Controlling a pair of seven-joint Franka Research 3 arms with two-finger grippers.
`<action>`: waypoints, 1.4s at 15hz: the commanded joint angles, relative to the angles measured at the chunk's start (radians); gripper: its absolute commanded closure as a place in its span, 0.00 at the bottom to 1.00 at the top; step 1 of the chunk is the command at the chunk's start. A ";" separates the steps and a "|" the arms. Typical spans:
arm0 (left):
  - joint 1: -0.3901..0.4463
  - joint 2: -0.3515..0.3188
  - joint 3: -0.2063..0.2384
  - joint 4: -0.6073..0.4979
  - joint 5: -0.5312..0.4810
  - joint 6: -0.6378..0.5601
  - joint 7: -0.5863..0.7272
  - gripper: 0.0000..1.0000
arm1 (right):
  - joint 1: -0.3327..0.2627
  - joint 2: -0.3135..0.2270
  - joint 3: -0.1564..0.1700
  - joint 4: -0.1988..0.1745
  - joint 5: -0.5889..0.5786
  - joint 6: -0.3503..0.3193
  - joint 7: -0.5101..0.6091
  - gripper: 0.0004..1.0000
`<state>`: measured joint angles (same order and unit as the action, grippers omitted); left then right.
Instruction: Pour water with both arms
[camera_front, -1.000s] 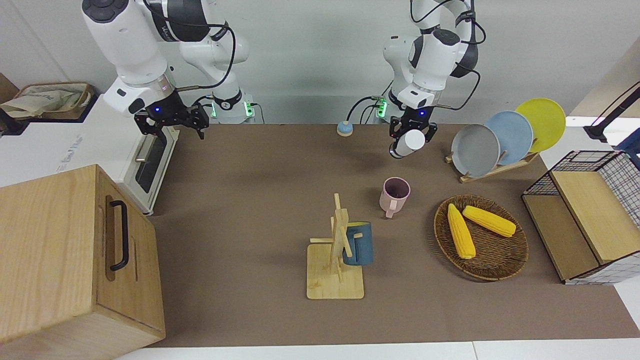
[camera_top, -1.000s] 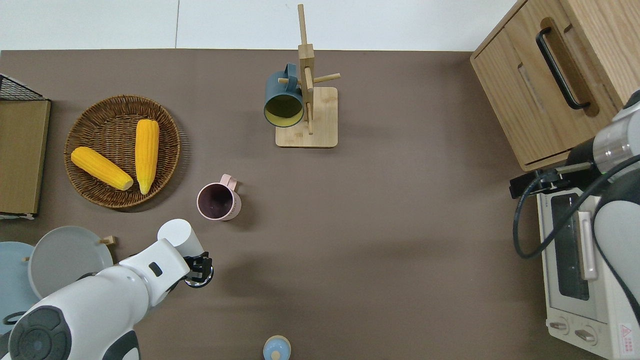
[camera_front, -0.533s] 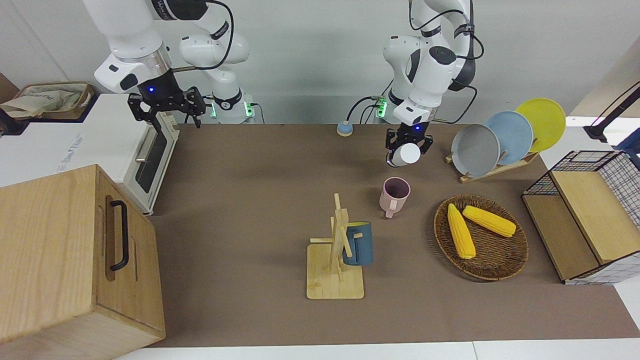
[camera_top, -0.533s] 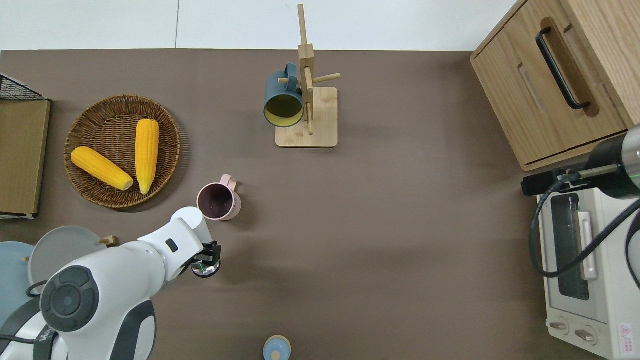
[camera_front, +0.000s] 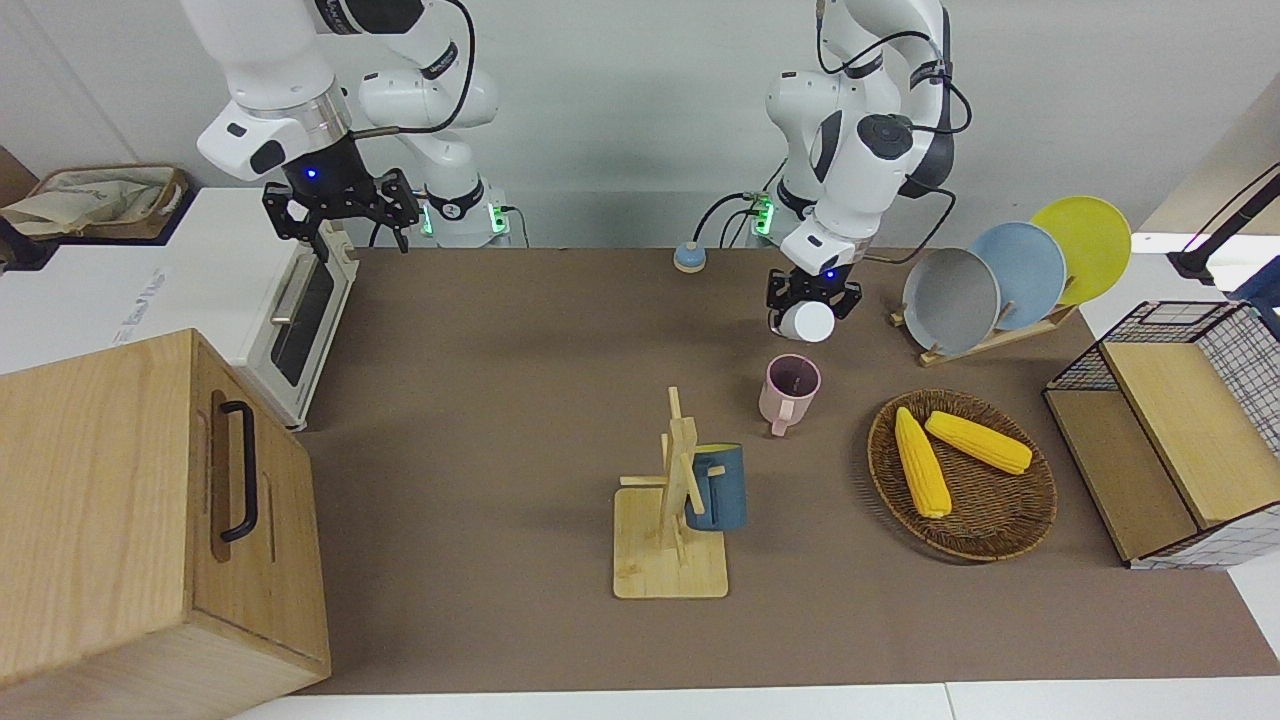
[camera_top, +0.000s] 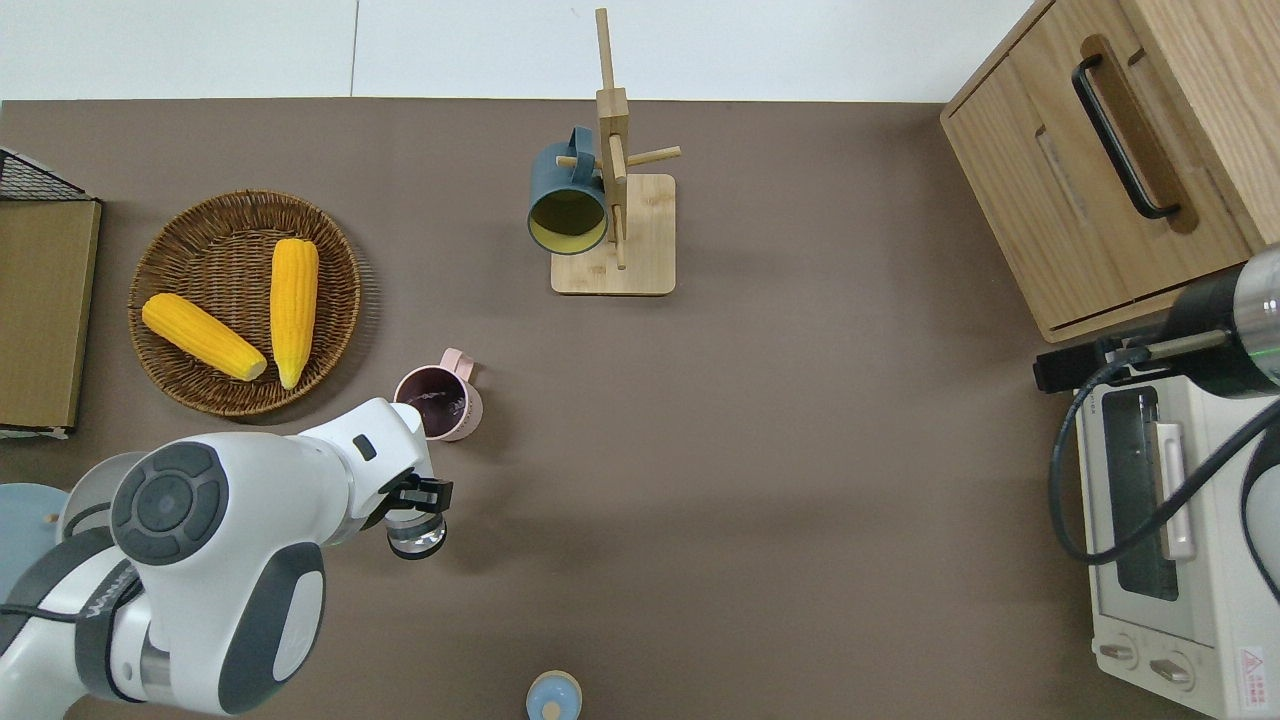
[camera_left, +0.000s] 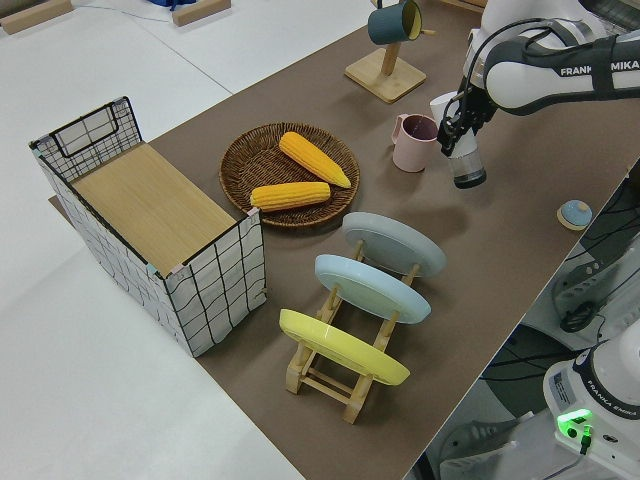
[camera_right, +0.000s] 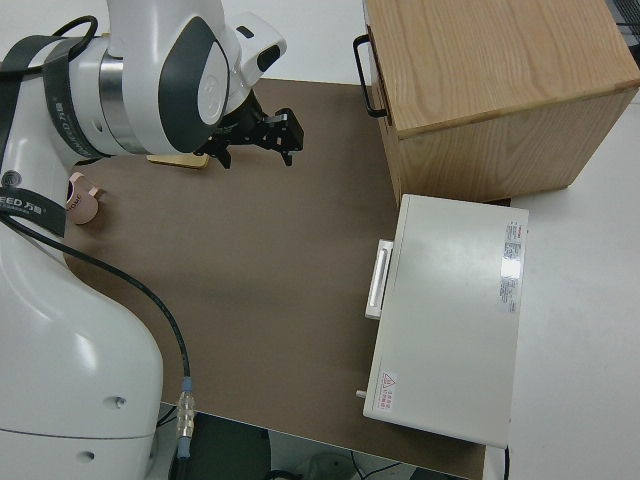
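1. Left hand (camera_left: 462, 140) clamped on a white container with a clear end (camera_left: 467, 168), up in the air over bare desk (camera_top: 700, 450).
2. Pink mug (camera_top: 438, 402) stands on the desk just beside the held container, toward the corn basket (camera_top: 180, 300).
3. Right hand (camera_front: 340, 215) fingers apart, holding nothing, over the toaster oven (camera_front: 300, 320) edge.

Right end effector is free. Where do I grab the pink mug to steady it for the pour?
Probably the pink mug's body just below the rim, coming in sideways from the right arm's end. It stands upright with its handle pointing away from the robots, and the mouth must stay open for the left end effector's cup.
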<state>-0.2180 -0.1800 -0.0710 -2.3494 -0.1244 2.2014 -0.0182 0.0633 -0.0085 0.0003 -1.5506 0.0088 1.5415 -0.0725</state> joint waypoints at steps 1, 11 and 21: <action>-0.011 0.050 0.005 0.105 -0.011 -0.123 -0.012 1.00 | 0.001 0.002 -0.002 0.007 0.003 0.006 -0.013 0.01; -0.012 0.047 0.005 0.108 -0.008 -0.160 -0.031 1.00 | 0.001 0.002 -0.002 0.007 0.003 0.006 -0.015 0.01; -0.009 0.047 0.005 0.127 -0.003 -0.187 -0.032 1.00 | 0.001 0.002 -0.002 0.007 0.003 0.006 -0.015 0.01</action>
<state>-0.2180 -0.1295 -0.0710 -2.2634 -0.1244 2.0584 -0.0322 0.0633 -0.0085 0.0003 -1.5504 0.0088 1.5415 -0.0725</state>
